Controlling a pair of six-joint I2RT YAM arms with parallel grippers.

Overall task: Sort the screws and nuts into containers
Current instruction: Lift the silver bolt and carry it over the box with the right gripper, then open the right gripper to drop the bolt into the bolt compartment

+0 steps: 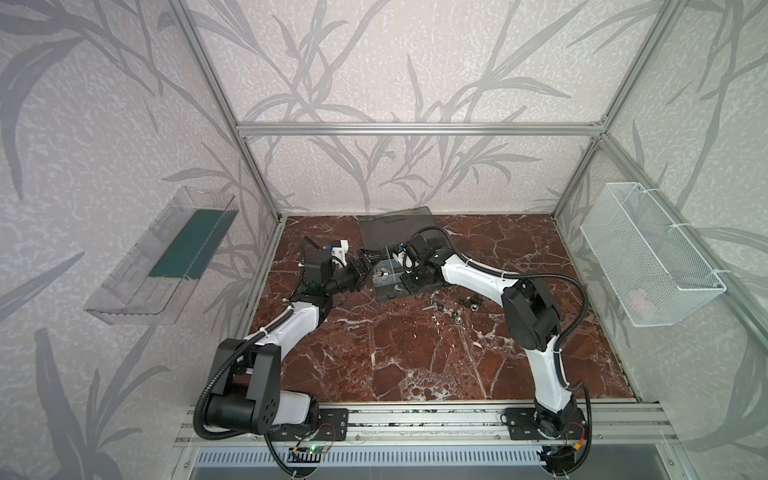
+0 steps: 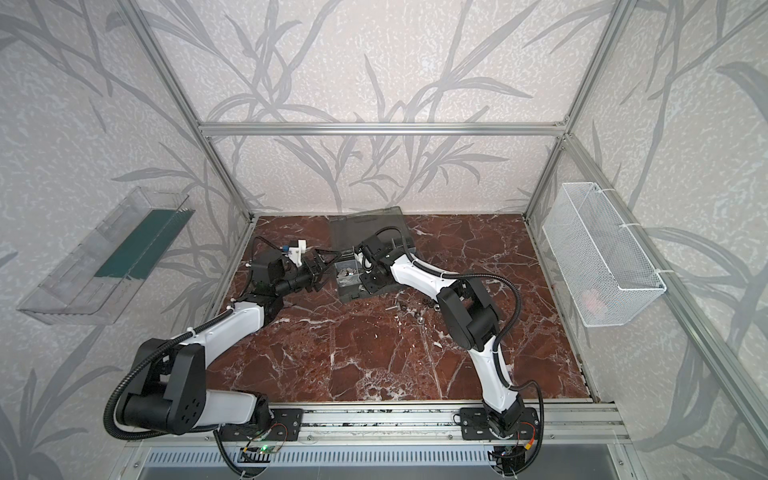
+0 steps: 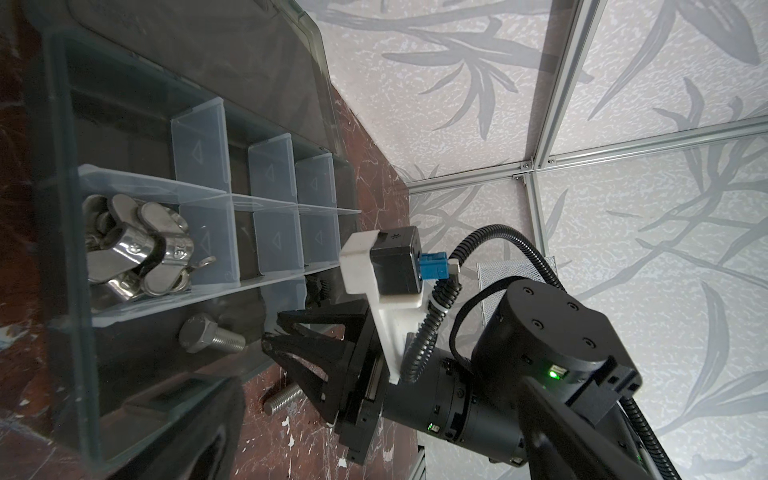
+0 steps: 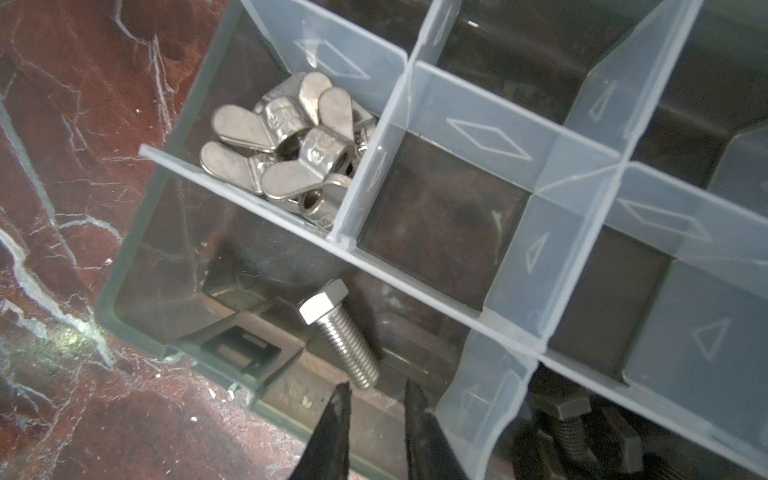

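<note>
case: dark grey organizer case (image 1: 386, 293) on the marble desk (image 1: 415, 365), smoky lid (image 1: 395, 226) flipped open behind it
wing nuts: small pile of silver wing nuts (image 4: 291, 145) in the middle compartment at the case's left end, also visible from the left wrist (image 3: 133, 245)
silver bolt: the silver bolt (image 4: 340, 332) lies flat on the case floor in the strip right beside the wing nut compartment, nothing gripping it
dark bolts: a few dark bolts (image 4: 573, 428) one divider further along that same strip, partly hidden
loose screws and nuts: a handful of loose screws and nuts (image 1: 457, 305) on the desk just off the case's front right corner, too tiny to tell types from up top
right end effector: the right end effector (image 4: 378, 392) is down inside the case, tips right at the bolt's threaded end, jaws a little apart, released
left end effector: the left end effector (image 1: 370, 268) sits at the case's left side, fingers spread wide, empty
</note>
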